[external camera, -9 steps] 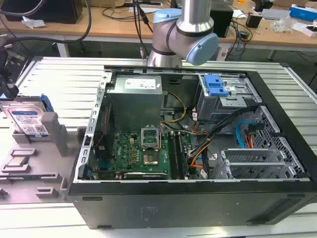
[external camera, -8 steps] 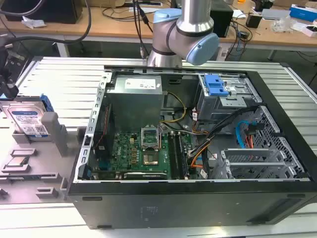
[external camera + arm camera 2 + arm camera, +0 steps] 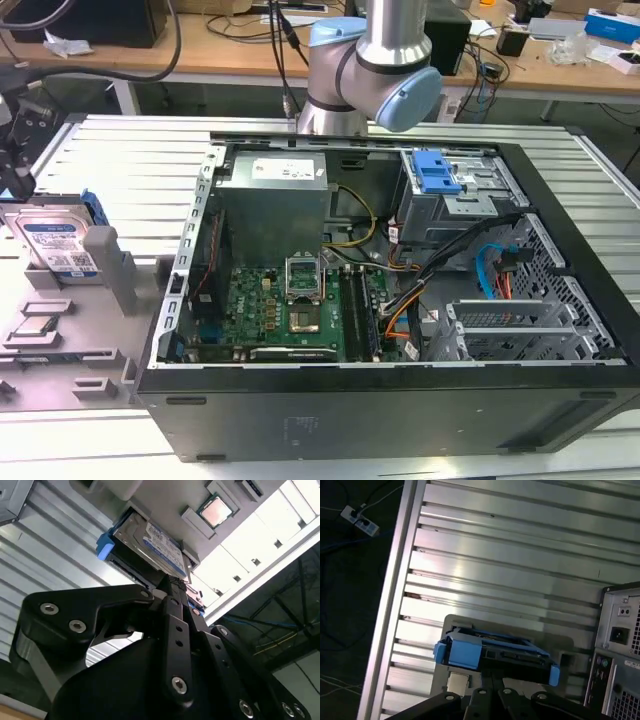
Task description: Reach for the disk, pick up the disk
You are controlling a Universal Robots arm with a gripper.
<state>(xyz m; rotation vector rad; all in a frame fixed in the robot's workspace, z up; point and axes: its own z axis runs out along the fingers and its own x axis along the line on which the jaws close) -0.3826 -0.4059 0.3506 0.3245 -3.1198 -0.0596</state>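
The disk (image 3: 55,247) is a flat silver-grey drive with a white-and-blue label and blue side rails. It stands tilted in a grey holder (image 3: 110,265) at the exterior view's left, outside the computer case. My gripper (image 3: 14,165) hangs at that view's far left edge, just above and behind the disk. In the second wrist view the gripper (image 3: 182,594) reaches up to the near edge of the disk (image 3: 156,542). In the first wrist view the disk's blue-railed end (image 3: 495,652) lies right in front of the gripper's black links (image 3: 492,700).
A small square processor chip (image 3: 216,511) sits in a grey tray (image 3: 35,328) beside the disk. The open computer case (image 3: 400,300) lies on the ribbed metal table (image 3: 520,555), with a blue latch on its drive cage (image 3: 438,172). The arm's base (image 3: 360,70) stands behind the case.
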